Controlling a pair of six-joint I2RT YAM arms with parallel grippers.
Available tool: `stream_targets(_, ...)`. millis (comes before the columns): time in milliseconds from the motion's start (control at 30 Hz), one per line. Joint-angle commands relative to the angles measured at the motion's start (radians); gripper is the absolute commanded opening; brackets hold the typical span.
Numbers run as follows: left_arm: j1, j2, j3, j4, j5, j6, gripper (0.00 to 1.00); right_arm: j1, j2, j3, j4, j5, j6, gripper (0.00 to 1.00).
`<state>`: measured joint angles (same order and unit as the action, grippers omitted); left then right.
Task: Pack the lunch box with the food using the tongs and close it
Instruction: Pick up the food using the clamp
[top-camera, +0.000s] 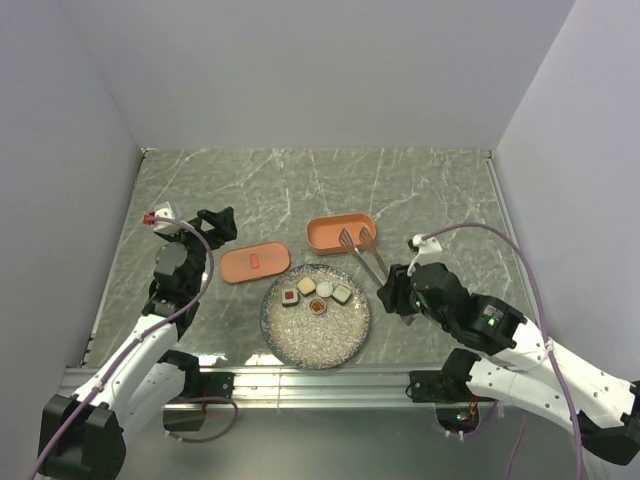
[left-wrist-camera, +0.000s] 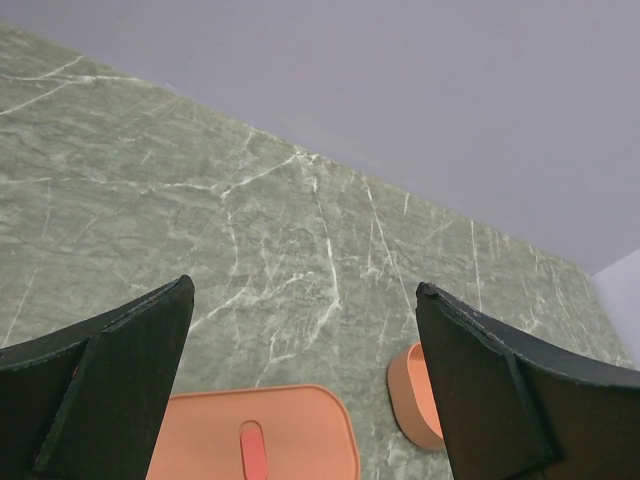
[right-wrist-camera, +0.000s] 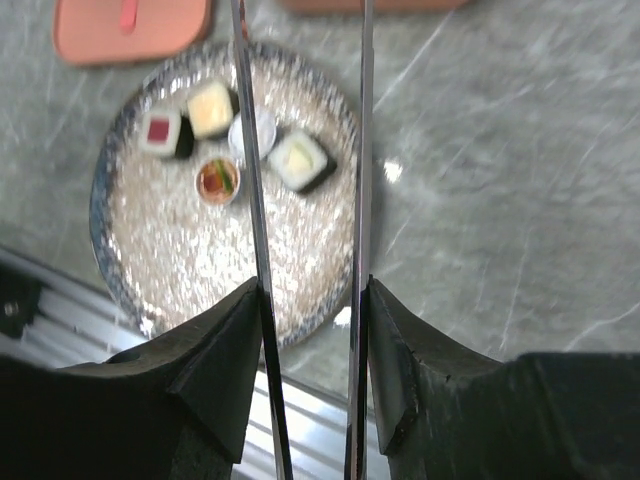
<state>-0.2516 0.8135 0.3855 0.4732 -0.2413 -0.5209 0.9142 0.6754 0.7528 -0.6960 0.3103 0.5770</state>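
Your right gripper (right-wrist-camera: 310, 335) is clamped on the tongs (right-wrist-camera: 254, 180). One black finger presses the outside of each thin metal arm, and the two arms stay slightly apart as they run away from the wrist camera over the plate (top-camera: 315, 342). In the top view, the tongs slant up and to the left from that gripper. Their tips sit over the right half of the lunch box (top-camera: 325, 232), though you cannot tell whether they touch it. The lunch box is the salmon-orange tray on the marble-pattern table (top-camera: 200, 190), just beyond the speckled grey plate. Its flat lid (top-camera: 254, 262) lies to the tray's left with the small red mark facing up, close to the plate's far-left rim. The food (top-camera: 306, 287) is all on the far half of the plate. There is a red-topped piece on the left, a cream-topped one next to it, then a small round white one and a pale-topped, dark-rimmed piece on the right. A small round orange-brown piece sits just nearer than the others. Your left gripper (left-wrist-camera: 305, 290) hangs above the table beyond and to the left of the lid, its fingers spread wide apart. Its wrist view looks down on the lid between the fingers and on the left end of the tray.
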Motion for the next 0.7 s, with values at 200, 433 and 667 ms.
stream_targets(200,0.005,0.029,0.015,0.042,0.011,-0.011,0.99,0.143,-0.108,-0.105,0.018,-0.045,0.086,0.49)
stream_targets(433,0.005,0.041,0.019,0.048,0.028,-0.013,0.99,0.241,-0.034,-0.127,-0.04,0.05,0.2,0.49)
stream_targets(667,0.005,0.044,0.018,0.059,0.045,-0.013,0.99,0.299,-0.057,-0.151,-0.076,0.101,0.274,0.5)
